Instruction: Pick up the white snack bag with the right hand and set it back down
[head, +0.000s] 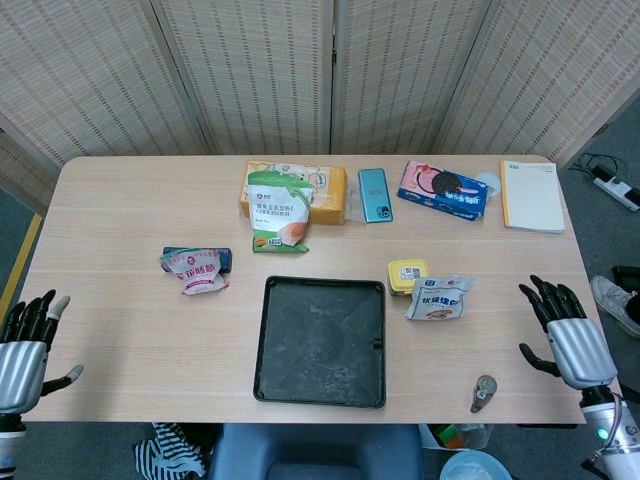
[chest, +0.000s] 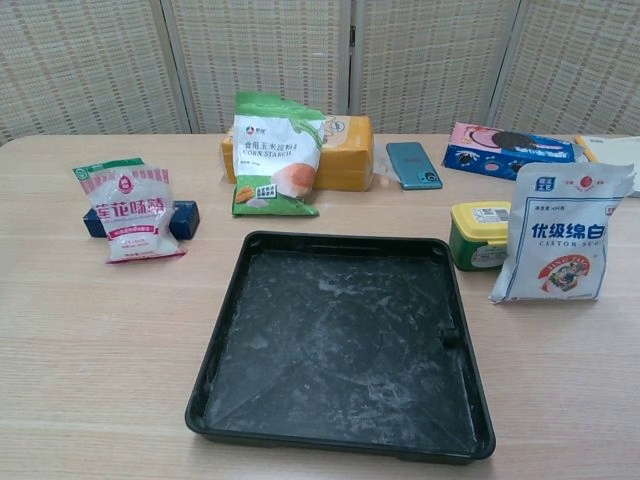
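Observation:
The white snack bag (head: 437, 297) with blue lettering lies right of the black tray (head: 321, 341), leaning on a small yellow-green tub (head: 408, 275). In the chest view the snack bag (chest: 562, 235) stands tilted against that tub (chest: 479, 235). My right hand (head: 562, 333) hovers at the table's right edge, well right of the bag, fingers spread and holding nothing. My left hand (head: 25, 345) is at the left front corner, fingers apart and empty. Neither hand shows in the chest view.
A second white bag with pink print (head: 197, 270) lies on a blue box at the left. Along the back sit a corn starch bag (head: 279, 212), yellow box (head: 326, 187), phone (head: 374, 194), cookie pack (head: 442, 189) and notebook (head: 531, 195). A small round tool (head: 484, 391) lies near the front edge.

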